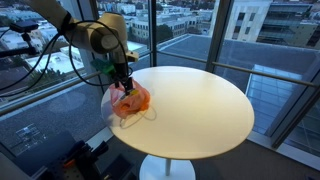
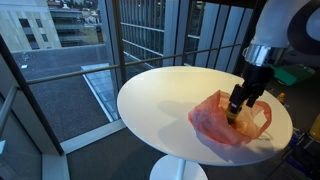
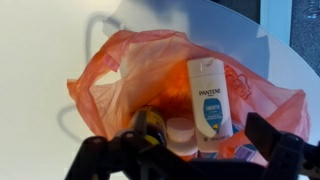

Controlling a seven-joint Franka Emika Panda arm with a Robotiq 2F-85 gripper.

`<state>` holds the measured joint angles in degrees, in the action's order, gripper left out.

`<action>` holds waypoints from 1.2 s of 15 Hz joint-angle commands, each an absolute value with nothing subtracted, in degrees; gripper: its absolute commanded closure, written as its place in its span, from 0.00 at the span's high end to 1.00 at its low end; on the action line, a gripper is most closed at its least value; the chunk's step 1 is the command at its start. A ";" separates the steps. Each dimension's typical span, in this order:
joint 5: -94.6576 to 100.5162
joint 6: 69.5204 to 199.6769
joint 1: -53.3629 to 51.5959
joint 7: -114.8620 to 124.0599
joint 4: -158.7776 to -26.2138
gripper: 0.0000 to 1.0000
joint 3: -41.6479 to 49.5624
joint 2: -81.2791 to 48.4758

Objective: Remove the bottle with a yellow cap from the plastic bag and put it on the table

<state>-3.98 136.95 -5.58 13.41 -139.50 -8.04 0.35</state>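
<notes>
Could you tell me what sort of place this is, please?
Probably a high-floor office or lounge: floor-to-ceiling windows, city buildings outside, and a round white table holding an orange bag.

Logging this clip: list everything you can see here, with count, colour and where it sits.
table: 1, white, round, beside glass walls overlooking buildings
plastic bag: 1, translucent orange, on the table near its edge, mouth open
white bottle: 1, white with a blue label reading Pantene, lying inside the bag
dark bottle: 1, dark with a yellow cap, inside the bag beside the white bottle, partly hidden by the gripper
small white round item: 1, white, between the dark bottle and the white bottle; too unclear to identify
arm: 1, pale grey with black joints, reaching over the table's edge
gripper: 1, black, jaws apart, at the bag's mouth
</notes>
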 commanded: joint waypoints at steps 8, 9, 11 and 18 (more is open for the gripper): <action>-3.78 141.49 -5.51 12.93 -138.72 1.00 -6.24 -2.62; -3.37 141.92 -5.48 13.32 -138.72 1.00 -6.06 -2.64; -2.79 142.71 -5.42 13.83 -138.53 1.00 -5.69 -2.90; -1.56 144.31 -5.32 14.61 -138.34 1.00 -4.63 -3.32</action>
